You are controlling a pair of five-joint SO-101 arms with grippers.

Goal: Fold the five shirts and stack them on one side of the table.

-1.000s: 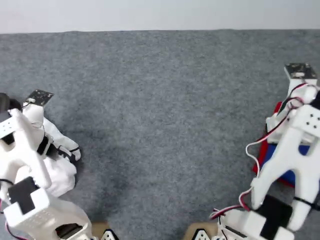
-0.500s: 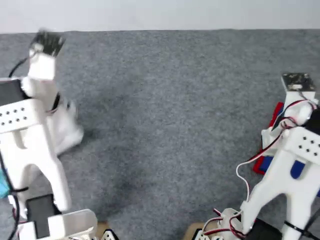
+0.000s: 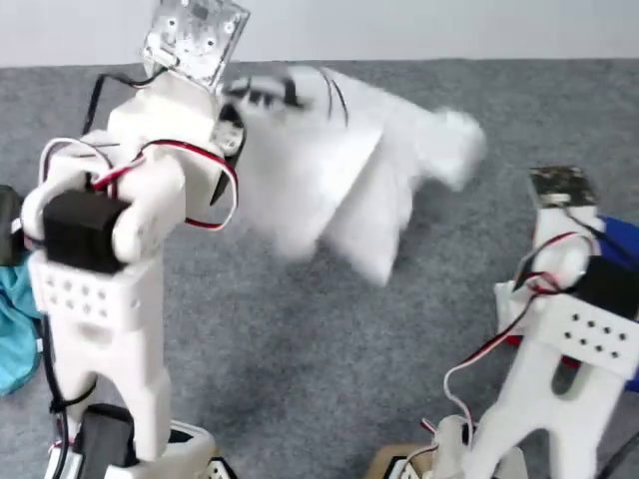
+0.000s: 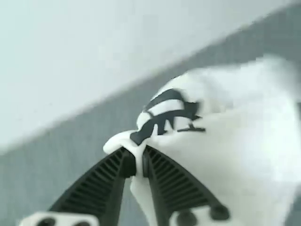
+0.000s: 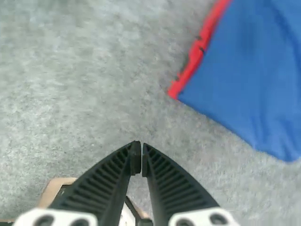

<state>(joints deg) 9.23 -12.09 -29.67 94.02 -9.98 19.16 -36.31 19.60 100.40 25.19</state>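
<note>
From the high view, you see a table [image 3: 300,349] covered in a grey, felt-like nap. Your left arm [image 3: 100,259] stands tall by the left edge, and the left gripper [image 3: 232,105] holds a white shirt [image 3: 339,170] up above the far half of the surface. The cloth is soft and limp with thin black markings near the pinch, and its outline is blurred. A crumpled teal cloth [image 3: 15,319] lies at the left edge. A flat blue shirt [image 3: 621,239] lies at the right edge, partly under your right arm [image 3: 559,329].

In the left wrist view, the left gripper [image 4: 135,160] has its ridged black fingers [image 4: 106,176] pressed together on a bunched fold of the white shirt [image 4: 235,141].

In the right wrist view, the right gripper [image 5: 138,153] has its jaws closed on nothing, above the grey nap. The blue shirt [image 5: 254,80], smooth with a red trim, lies apart from it.
</note>
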